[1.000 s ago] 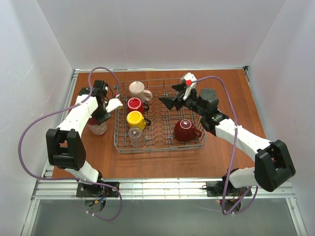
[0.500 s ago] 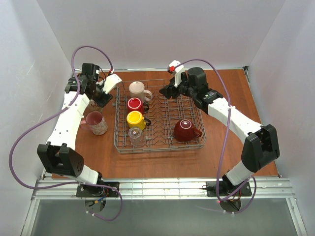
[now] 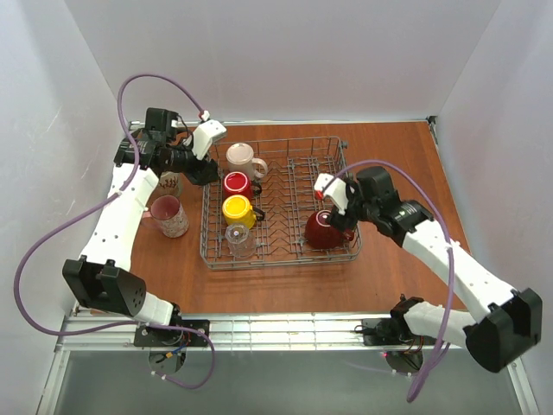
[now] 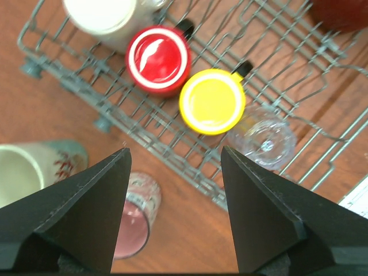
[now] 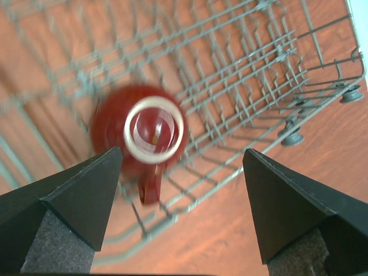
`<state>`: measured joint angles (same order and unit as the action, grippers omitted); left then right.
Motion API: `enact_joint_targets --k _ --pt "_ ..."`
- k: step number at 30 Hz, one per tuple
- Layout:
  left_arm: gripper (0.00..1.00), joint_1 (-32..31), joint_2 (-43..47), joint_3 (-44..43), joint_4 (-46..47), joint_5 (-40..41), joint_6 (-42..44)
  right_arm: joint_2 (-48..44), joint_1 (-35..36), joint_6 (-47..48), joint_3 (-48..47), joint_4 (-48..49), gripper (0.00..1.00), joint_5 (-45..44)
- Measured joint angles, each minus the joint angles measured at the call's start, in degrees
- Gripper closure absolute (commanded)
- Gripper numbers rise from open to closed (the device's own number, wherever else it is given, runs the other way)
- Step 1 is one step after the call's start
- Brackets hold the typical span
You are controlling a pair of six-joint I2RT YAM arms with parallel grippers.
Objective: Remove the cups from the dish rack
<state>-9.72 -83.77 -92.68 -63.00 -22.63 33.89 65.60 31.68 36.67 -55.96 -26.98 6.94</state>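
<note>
The grey wire dish rack holds a cream mug, a red mug, a yellow mug, a clear glass and a dark red mug. A pink mug and a beige mug stand on the table left of the rack. My left gripper is open and empty above the rack's left edge; its view shows the red mug, yellow mug, glass and pink mug. My right gripper is open just above the dark red mug.
White walls close in the wooden table on the left, back and right. The rack's right half is bare tines but for the dark red mug. The rack's near right corner and its feet sit close to my right gripper.
My left gripper rose from beside the pink mug and swung over the rack's left edge. My right arm swung from the rack's back edge forward and down over the dark red mug.
</note>
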Motion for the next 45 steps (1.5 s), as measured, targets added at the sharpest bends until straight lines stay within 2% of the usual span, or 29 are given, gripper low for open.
enact_joint_targets --k 3,4,5,6,14,21,31,40,45 --pt "0.40 -0.74 -0.13 0.39 0.59 -1.46 -0.52 -3.58 -1.31 6.34 3.19 -2.78 0.24 0.68" --pt "0.40 -0.92 -0.13 0.52 0.59 -1.77 -0.55 -3.58 -2.25 8.02 3.26 -3.74 0.29 1.03" --pt "0.40 -1.01 -0.11 0.72 0.76 -1.99 -0.52 -3.17 -3.15 9.60 3.26 -4.09 0.42 1.36" --pt "0.40 -1.03 -0.11 0.94 0.94 -2.12 -0.55 -2.40 -3.89 11.02 3.26 -4.26 0.44 1.75" --pt "0.40 -1.14 0.26 3.30 2.01 -2.16 -0.11 7.13 -5.77 14.75 2.86 -6.64 0.41 2.34" --pt "0.40 -1.14 1.09 4.07 2.29 -2.23 0.46 8.22 -6.12 15.80 2.82 -7.74 0.41 2.01" --pt "0.40 -1.18 1.09 4.09 2.89 -2.27 0.61 14.40 -6.19 16.50 2.25 -8.11 0.43 0.09" --pt "0.40 -1.18 1.09 4.15 3.50 -2.25 0.66 16.83 -6.93 17.46 2.12 -7.96 0.48 0.87" --pt "0.40 -1.18 1.09 4.20 3.54 -2.25 0.81 17.29 -7.13 17.94 2.12 -8.11 0.61 1.73"
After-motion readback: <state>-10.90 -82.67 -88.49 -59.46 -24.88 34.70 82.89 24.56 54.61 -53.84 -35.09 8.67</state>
